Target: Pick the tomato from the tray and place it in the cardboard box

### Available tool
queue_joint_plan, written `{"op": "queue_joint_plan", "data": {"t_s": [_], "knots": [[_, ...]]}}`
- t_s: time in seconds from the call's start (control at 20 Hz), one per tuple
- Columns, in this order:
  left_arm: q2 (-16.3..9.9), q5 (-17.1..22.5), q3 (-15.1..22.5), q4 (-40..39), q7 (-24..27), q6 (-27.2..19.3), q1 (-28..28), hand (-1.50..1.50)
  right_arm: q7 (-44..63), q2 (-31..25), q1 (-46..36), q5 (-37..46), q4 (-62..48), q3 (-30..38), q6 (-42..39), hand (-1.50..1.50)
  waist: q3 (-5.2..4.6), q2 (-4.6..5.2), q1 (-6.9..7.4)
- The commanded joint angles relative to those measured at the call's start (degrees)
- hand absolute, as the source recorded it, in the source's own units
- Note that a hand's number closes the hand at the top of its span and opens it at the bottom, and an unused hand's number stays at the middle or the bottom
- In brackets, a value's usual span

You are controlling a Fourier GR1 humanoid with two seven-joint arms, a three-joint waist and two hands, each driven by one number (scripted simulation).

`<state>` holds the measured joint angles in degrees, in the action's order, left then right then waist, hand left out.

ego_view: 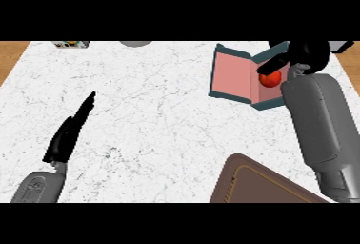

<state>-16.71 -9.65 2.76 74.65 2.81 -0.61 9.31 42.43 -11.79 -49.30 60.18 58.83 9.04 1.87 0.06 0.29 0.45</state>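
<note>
The red tomato [270, 78] is inside the open box [232, 78], which has pink inner walls and teal edges and stands at the counter's far right. My right hand [304, 53] is above the box with one finger reaching over the tomato's top edge. The brown tray [256, 183] lies at the near right edge, and nothing shows on its visible part. Near the left edge my left hand [67, 136] rests open with straight fingers pointing away from me.
My right forearm [320, 124] runs along the right edge from the tray to the box. A small patterned object [71, 44] and a grey round thing [135, 43] sit at the counter's far edge. White marble counter [155, 109] spreads between the hands.
</note>
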Motion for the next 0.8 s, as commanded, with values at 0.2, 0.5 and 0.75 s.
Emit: {"op": "queue_joint_plan", "data": {"t_s": [0.2,0.5,0.75], "knots": [[1.41,-0.97,0.14,-3.54,0.62,-0.43,1.85,0.00,-11.20,2.89,-0.71,-9.17,0.96,8.14,18.43,-1.50,-0.02,0.19,-0.03],[1.13,-0.82,0.80,3.26,-2.13,0.39,-1.60,0.00,-19.32,2.74,6.58,-19.32,6.29,14.57,24.14,-1.50,0.03,-0.31,-0.33],[0.21,-0.92,0.02,6.15,-2.89,0.85,-2.47,0.00,-30.47,1.02,11.53,-26.36,7.12,18.70,29.23,-1.50,0.03,-0.29,-0.23]]}}
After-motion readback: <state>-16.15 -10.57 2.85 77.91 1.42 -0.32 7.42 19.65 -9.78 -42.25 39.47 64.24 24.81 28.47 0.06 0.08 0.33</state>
